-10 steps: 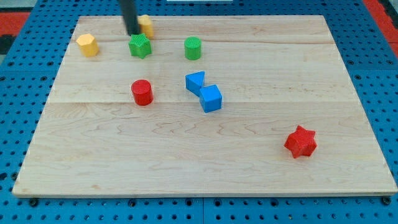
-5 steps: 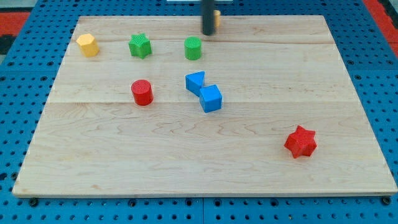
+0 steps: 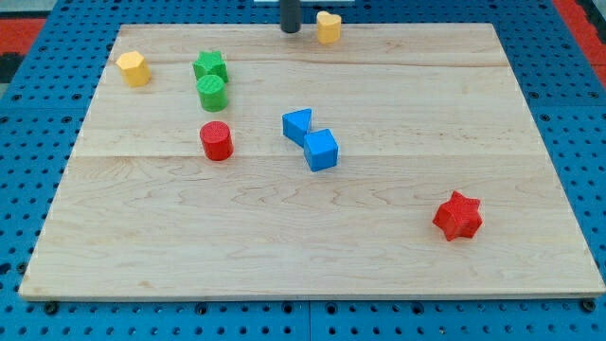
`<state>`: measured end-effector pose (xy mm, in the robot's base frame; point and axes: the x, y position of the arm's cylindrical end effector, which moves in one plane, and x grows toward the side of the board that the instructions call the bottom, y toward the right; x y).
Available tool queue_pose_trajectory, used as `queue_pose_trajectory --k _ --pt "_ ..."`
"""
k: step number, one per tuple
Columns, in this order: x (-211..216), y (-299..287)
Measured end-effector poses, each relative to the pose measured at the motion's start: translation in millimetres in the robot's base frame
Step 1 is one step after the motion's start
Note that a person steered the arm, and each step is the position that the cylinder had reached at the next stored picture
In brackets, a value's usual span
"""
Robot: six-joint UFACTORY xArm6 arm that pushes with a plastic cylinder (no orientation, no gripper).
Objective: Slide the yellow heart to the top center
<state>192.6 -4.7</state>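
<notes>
The yellow heart lies at the top edge of the wooden board, just right of centre. My tip is at the top edge too, a short way to the heart's left and apart from it. The rod runs up out of the view's top.
A yellow hexagon block sits at top left. A green star touches a green cylinder below it. A red cylinder is lower. Two blue blocks touch near the centre. A red star is at lower right.
The heart has gone from top left to top centre. My tip has drawn back to its left. The green cylinder now sits under the green star, left of where it stood.
</notes>
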Motion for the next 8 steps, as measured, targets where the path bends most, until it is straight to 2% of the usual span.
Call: queue_pose_trajectory --k 1,2,3,4,5,6,7,8 --pt "1 13" --pt "31 62" --pt "95 89" --pt "40 143" --pt "-1 131" --pt "1 43" --pt "14 4" --pt "0 -62"
